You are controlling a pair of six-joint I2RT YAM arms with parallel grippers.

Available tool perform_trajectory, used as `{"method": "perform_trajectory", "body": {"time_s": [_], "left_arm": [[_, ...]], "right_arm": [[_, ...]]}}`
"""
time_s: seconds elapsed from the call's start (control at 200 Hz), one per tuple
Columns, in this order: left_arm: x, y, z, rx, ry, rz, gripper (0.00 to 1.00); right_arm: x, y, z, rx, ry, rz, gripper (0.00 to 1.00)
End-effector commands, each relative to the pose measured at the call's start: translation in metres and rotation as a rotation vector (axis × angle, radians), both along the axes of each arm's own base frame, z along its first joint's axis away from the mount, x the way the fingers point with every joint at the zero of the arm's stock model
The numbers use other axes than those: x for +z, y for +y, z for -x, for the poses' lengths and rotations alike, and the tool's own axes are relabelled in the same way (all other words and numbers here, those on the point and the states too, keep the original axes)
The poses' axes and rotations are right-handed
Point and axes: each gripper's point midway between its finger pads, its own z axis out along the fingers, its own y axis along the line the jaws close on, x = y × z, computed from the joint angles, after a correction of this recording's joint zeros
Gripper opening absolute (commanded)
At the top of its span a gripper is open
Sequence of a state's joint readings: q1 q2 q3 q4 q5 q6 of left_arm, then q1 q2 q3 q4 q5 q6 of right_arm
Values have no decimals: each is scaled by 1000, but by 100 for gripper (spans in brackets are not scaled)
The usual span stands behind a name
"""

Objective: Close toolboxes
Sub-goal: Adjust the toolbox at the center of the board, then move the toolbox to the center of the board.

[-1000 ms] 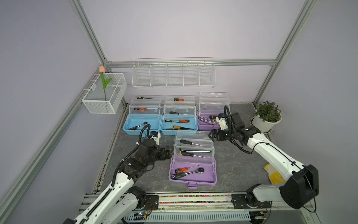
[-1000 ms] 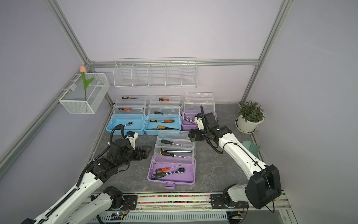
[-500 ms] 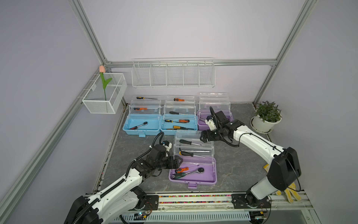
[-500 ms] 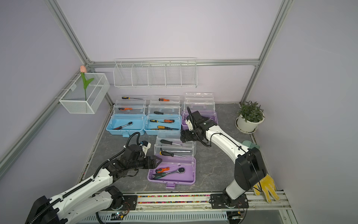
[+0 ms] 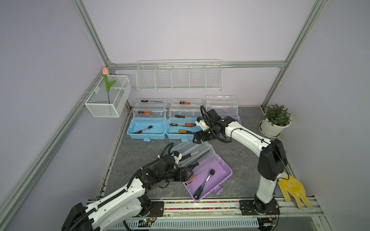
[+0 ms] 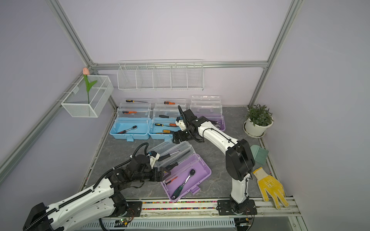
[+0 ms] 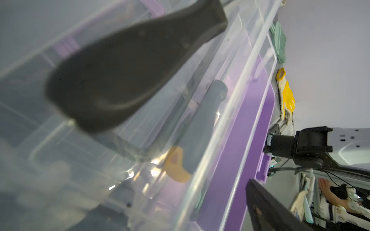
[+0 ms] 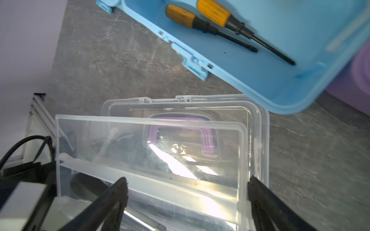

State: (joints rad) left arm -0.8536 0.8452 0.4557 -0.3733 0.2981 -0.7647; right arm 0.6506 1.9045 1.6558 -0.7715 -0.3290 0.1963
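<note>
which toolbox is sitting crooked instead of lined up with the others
The front purple toolbox is turned at an angle. The two light blue toolboxes and the back purple toolbox stand squarely side by side behind it.

You're in a booth with plain lilac walls point(image 5: 180, 30), edged by aluminium frame profiles point(image 5: 90, 34). Landmark: the long white wire basket point(image 5: 179, 77), five compartments, hung on the back wall. Left of it and lower in both top views, a smaller mesh basket point(image 5: 108, 98) hangs on the side wall, with an artificial tulip point(image 5: 105, 71) upright inside. Below the long basket, the floor point(image 5: 140, 152) is grey and stone-look with pale veins. Right of it and lower, a potted plant point(image 5: 275, 120) sits in the corner. Further down that side, a green hand brush point(image 6: 259, 157), then a yellow work glove point(image 5: 291, 187) lying flat. The light is soft and even.
</note>
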Motion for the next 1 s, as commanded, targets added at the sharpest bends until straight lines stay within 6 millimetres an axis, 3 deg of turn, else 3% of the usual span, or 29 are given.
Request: {"method": "perform_trajectory", "body": {"time_s": [0.0,0.07,0.17,0.275,0.43,0.57,0.71,0.82,0.845,0.995], "left_arm": [[50,-23,-20,18,-130,173,90],[51,-22,-21,22,-137,166,91],[52,-19,-23,31,-153,149,91],[54,-16,-25,39,-177,144,92],[54,-18,-29,32,-197,124,93],[56,-17,-33,24,-223,91,94],[62,-14,-38,37,-259,73,95],[61,-9,-39,45,-275,45,95],[62,-9,-39,47,-278,45,95],[66,-7,-39,52,-290,47,96]], "right_arm": [[33,31,36,160,82,-150,93],[45,8,16,58,-21,-63,92],[57,-63,-4,-192,-171,187,89],[63,-130,26,-345,-198,352,88],[45,-188,89,-471,-118,454,90],[9,-206,149,-539,6,485,94],[-23,-206,185,-590,118,447,96],[-37,-201,194,-617,168,406,97],[-48,-204,199,-620,186,422,98],[-62,-186,190,-629,201,357,98]]}}
